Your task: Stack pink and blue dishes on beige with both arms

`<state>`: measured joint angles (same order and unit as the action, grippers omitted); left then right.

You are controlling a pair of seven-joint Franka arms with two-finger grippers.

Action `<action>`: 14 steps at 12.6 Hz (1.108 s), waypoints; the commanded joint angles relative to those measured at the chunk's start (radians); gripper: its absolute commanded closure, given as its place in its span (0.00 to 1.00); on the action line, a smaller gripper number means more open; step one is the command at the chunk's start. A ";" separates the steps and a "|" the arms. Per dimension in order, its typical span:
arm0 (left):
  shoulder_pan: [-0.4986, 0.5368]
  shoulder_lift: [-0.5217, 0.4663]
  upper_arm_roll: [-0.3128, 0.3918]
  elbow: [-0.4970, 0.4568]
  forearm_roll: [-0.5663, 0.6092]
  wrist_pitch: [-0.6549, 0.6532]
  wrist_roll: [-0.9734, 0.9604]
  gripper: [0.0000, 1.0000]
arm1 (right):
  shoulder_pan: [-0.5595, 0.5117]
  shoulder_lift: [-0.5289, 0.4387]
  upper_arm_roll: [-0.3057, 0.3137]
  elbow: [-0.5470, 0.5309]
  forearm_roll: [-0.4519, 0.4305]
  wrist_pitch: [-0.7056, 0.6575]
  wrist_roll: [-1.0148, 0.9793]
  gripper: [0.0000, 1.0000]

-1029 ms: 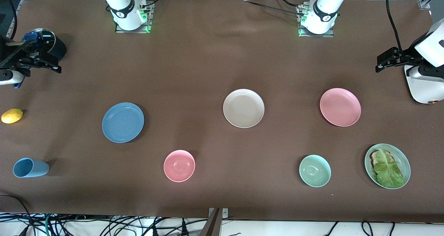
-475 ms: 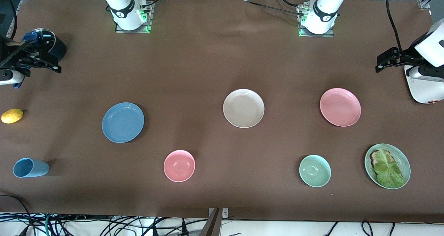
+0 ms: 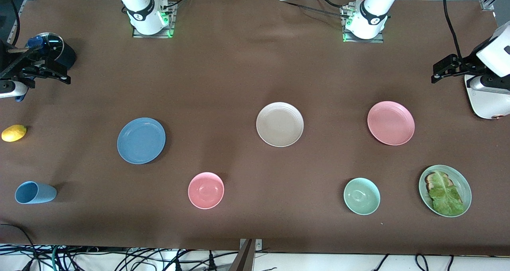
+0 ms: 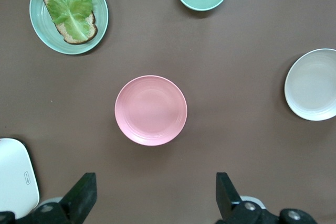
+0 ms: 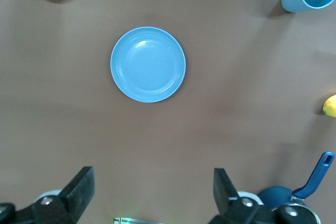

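- A pink bowl [image 3: 206, 190], a green bowl [image 3: 361, 196], a green plate with bread and lettuce [image 3: 445, 190], a light blue cup [image 3: 35, 192] and a lemon [image 3: 14, 132] sit around the plates; nothing covers them.
- The beige plate [image 3: 279, 124] lies mid-surface between the blue plate [image 3: 141, 140] and the pink plate [image 3: 391, 122], all ridged-rimmed and bare.
- The left gripper [image 4: 155, 199] hangs over the pink plate and the right gripper [image 5: 152, 196] over the blue plate, both with jaws spread.

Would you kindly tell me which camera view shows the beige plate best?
The front view: the beige plate lies whole and unobstructed mid-table. The left wrist view shows it cut off at the picture's edge; the right wrist view does not show it.
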<state>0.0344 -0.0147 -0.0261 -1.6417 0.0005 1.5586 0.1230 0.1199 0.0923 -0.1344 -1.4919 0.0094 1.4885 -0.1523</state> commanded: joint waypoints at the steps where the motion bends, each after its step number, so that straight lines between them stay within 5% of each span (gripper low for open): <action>1: 0.001 0.012 -0.005 0.026 0.023 -0.015 0.018 0.00 | -0.006 0.004 0.002 0.010 0.007 -0.008 -0.003 0.00; 7: 0.015 0.027 0.002 0.028 0.024 -0.014 0.015 0.00 | -0.006 0.004 0.002 0.010 0.006 -0.010 -0.003 0.00; 14: 0.078 0.243 0.002 0.085 0.023 -0.009 0.009 0.00 | 0.001 0.001 0.009 0.022 0.012 0.003 0.004 0.00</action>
<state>0.0941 0.1494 -0.0166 -1.6209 0.0007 1.5658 0.1230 0.1215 0.0946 -0.1303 -1.4890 0.0113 1.4918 -0.1523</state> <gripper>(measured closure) 0.000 0.000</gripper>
